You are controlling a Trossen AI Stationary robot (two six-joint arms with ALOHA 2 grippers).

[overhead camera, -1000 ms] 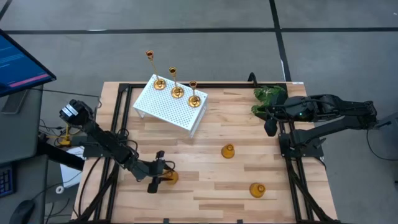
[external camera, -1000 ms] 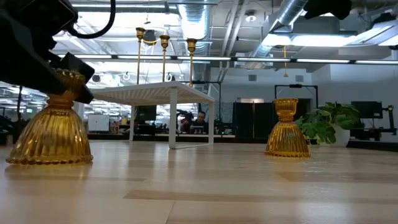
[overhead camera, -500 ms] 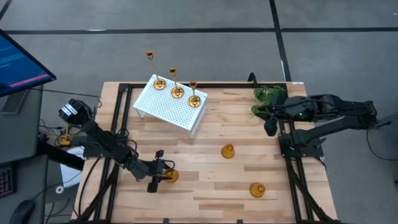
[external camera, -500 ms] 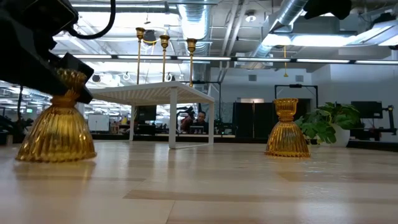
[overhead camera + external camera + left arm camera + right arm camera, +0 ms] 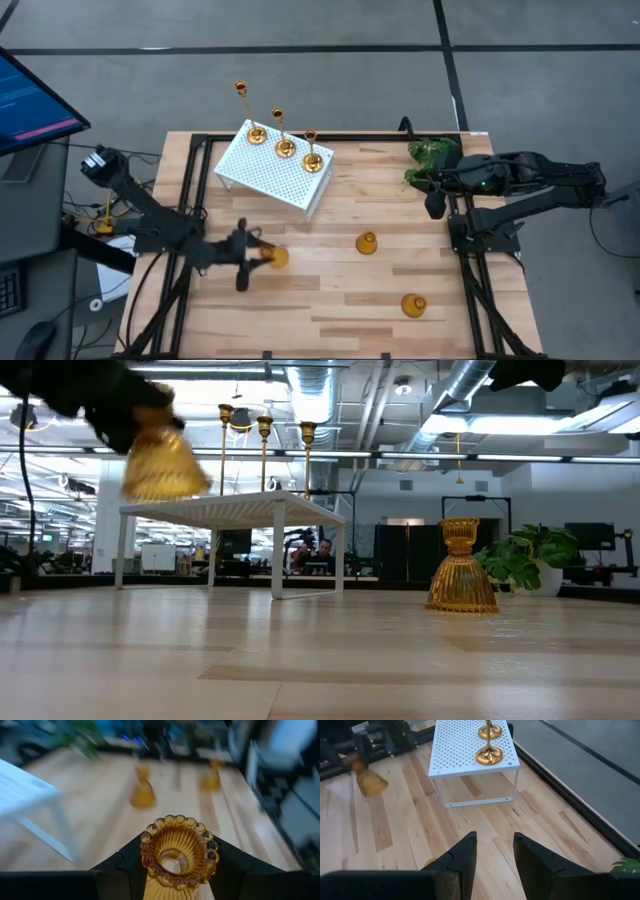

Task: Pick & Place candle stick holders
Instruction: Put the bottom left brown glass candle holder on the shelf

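Note:
A short bell-shaped gold candle stick holder [image 5: 278, 258] hangs in the air near the table's left side, with my left gripper [image 5: 258, 258] shut on it. Two more short holders [image 5: 367, 243] [image 5: 414, 305] stand on their wide bases on the wood. Three tall thin-stemmed holders [image 5: 285, 148] stand on a white perforated rack [image 5: 275, 172] at the far left. My right gripper [image 5: 495, 854] waits open, high over the table's right side, with nothing between its fingers. My left gripper pinches the holder's narrow neck just below its scalloped cup rim [image 5: 179, 851], one finger [image 5: 125, 867] on each side. The fingers come about level from the table's left. The holder is lifted clear of the table, its bell [image 5: 165, 465] hanging below the fingers.
A green leafy plant [image 5: 432, 155] sits at the far right corner, under the right arm. The rack stands on thin white legs [image 5: 277, 550]. Black frame rails run along the table's left and right edges. Bare wood lies in the table's middle and near side.
My left gripper has risen and drawn back toward the table's far left, staying shut on the short holder. The holder first tipped and slid a little on the wood. It has since come up off the table to about the height of the rack's top.

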